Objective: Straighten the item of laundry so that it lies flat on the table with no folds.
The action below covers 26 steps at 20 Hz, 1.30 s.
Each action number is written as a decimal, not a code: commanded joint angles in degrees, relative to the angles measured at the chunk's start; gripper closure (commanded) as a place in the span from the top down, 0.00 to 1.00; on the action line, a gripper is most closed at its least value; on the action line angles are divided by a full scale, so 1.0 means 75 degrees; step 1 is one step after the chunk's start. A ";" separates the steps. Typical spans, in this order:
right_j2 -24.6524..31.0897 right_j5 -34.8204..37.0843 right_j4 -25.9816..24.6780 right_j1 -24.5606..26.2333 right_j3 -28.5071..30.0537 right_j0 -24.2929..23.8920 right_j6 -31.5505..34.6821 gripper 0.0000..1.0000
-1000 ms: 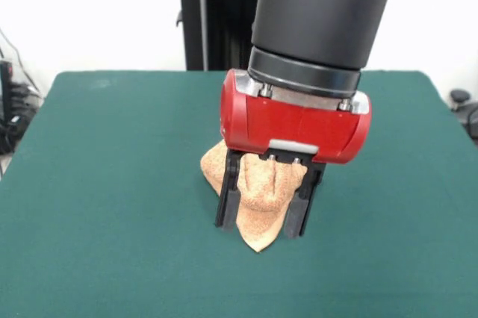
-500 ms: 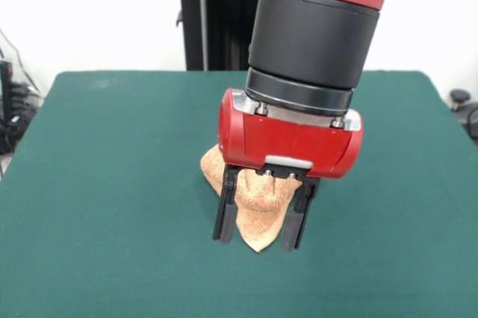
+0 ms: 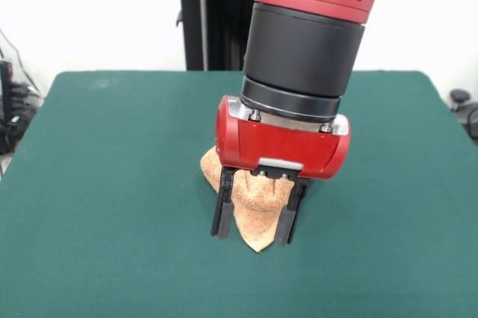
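The orange-tan towel (image 3: 252, 213) lies bunched and folded on the dark green table (image 3: 97, 184), near its middle, with one pointed corner toward the camera. My gripper (image 3: 252, 237) hangs at a tilt over it. Its two black fingers (image 3: 222, 213) stand apart, one on each side of the towel's near part, their tips well above the table. The red wrist hides the towel's far part.
The robot's black pedestal (image 3: 209, 19) stands behind the table's far edge. Cables and dark equipment (image 3: 11, 109) lie off the table's left side, and a dark object (image 3: 463, 105) sits off its right side.
The gripper has moved a little to the left and down, its fingers still straddling the towel. The towel has kept its shape and place.
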 commanded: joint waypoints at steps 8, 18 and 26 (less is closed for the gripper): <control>0.0721 -0.0703 0.0379 0.0085 0.2691 0.0071 0.1859 1.00; 0.0704 -0.1159 0.0484 0.0048 0.3319 0.0121 0.2004 1.00; 0.0643 -0.1116 0.0571 -0.0204 0.3853 0.0182 0.1979 1.00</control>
